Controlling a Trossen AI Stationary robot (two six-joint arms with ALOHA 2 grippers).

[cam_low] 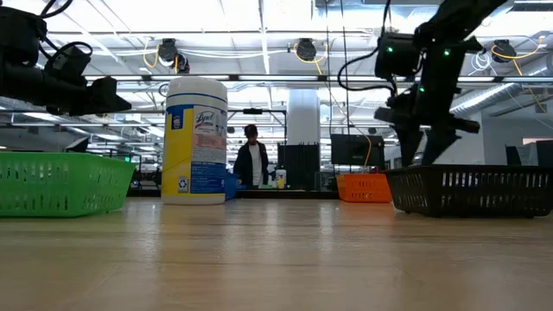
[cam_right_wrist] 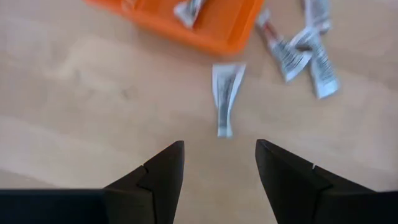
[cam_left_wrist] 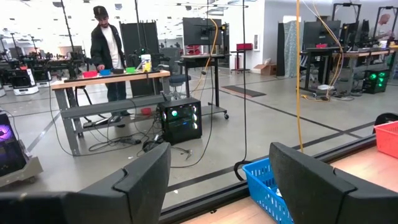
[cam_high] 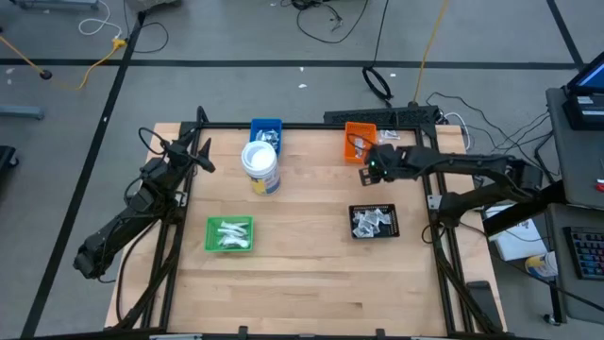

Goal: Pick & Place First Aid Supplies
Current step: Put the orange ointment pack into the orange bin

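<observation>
Small white and silvery packets lie loose on the wood (cam_right_wrist: 225, 96) (cam_right_wrist: 305, 53) beside the orange tray (cam_right_wrist: 205, 25), one more inside it. More packets fill the green tray (cam_high: 229, 234) and the black tray (cam_high: 376, 222). My right gripper (cam_right_wrist: 219, 168) hovers open above the table near the orange tray (cam_high: 360, 140), slanting down, with nothing between its fingers; the nearest packet lies just ahead of them. My left gripper (cam_high: 203, 156) waits open at the table's far left, pointing level past the blue tray (cam_left_wrist: 264, 183).
A white tub with a blue and yellow label (cam_high: 260, 168) stands upright at the far middle, next to the blue tray (cam_high: 266, 130). Black frame rails run along the table's edges. Bare wood lies along the near side. A person stands at a bench in the room behind.
</observation>
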